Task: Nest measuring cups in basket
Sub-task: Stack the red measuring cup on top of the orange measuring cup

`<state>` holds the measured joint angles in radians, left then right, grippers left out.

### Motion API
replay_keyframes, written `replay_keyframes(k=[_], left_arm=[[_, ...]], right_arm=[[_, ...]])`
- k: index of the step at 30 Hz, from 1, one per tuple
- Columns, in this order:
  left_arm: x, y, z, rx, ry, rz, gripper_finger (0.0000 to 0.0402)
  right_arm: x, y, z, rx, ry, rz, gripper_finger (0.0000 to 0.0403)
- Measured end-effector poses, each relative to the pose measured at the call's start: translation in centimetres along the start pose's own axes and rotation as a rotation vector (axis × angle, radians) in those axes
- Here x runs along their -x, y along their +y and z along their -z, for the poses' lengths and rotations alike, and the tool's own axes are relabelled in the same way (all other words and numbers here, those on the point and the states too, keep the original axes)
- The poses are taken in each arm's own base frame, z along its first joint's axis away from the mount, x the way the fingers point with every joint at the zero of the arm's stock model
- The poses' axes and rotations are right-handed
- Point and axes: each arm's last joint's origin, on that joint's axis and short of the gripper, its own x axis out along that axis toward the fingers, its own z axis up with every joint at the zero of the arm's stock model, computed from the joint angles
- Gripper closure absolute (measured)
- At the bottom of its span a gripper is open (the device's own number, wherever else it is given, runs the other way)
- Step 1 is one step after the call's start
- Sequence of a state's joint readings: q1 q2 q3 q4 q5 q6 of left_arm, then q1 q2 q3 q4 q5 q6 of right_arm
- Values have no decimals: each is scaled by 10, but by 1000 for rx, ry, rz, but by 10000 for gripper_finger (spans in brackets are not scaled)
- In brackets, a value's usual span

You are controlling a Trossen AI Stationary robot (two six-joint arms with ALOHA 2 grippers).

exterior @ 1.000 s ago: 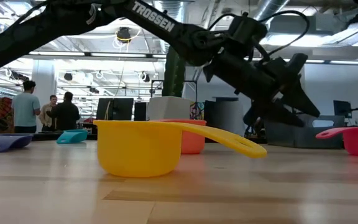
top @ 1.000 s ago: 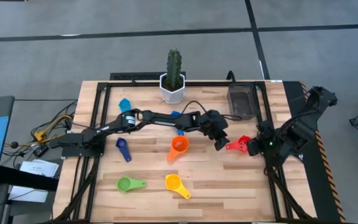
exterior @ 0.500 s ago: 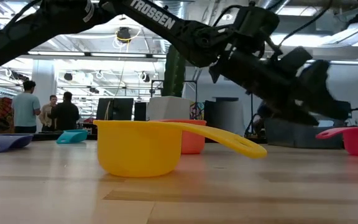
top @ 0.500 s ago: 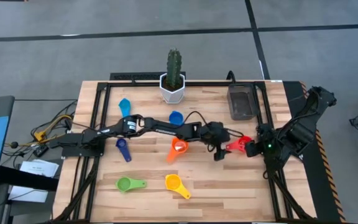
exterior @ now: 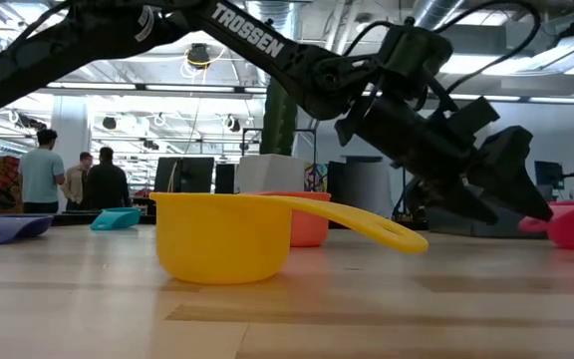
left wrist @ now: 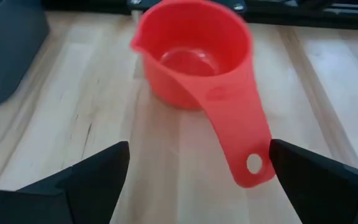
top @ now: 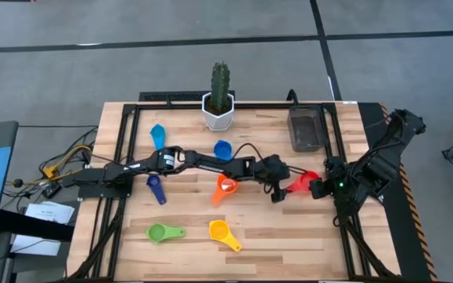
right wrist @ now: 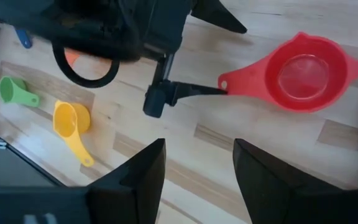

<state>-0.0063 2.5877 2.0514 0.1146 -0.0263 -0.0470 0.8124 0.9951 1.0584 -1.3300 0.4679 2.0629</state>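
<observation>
Red cup (left wrist: pixel 194 53) lies on the bench (top: pixel 289 236), its handle between the left tool's (left wrist: pixel 197 177) spread fingers, ready for gripping.

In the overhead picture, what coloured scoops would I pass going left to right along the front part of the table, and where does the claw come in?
Dark blue cup → green cup → yellow cup → orange cup → left claw, open → red cup.

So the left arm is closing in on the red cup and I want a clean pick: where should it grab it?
By the flat handle, which points at the open left gripper. Come in low from the handle end; the round bowl is wider and sits upright on the table.
</observation>
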Motion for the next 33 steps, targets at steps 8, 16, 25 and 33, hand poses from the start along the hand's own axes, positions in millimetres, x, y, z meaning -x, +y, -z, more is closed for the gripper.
replay_keyframes(k=[8, 16, 25, 33], left_arm=[[0, -2, -2, 54, -15, 45, 25], [1, -18, -6, 188, -65, 84, 25], [3, -35, -6, 102, -90, -68, 25], [-6, -32, 11, 164, -84, -98, 25]], right_arm=[[0, 0, 0, 16, 0, 1, 191], [0, 0, 0, 21, 0, 1, 186], [0, 0, 0, 21, 0, 1, 187], [0, 0, 0, 21, 0, 0, 189]])
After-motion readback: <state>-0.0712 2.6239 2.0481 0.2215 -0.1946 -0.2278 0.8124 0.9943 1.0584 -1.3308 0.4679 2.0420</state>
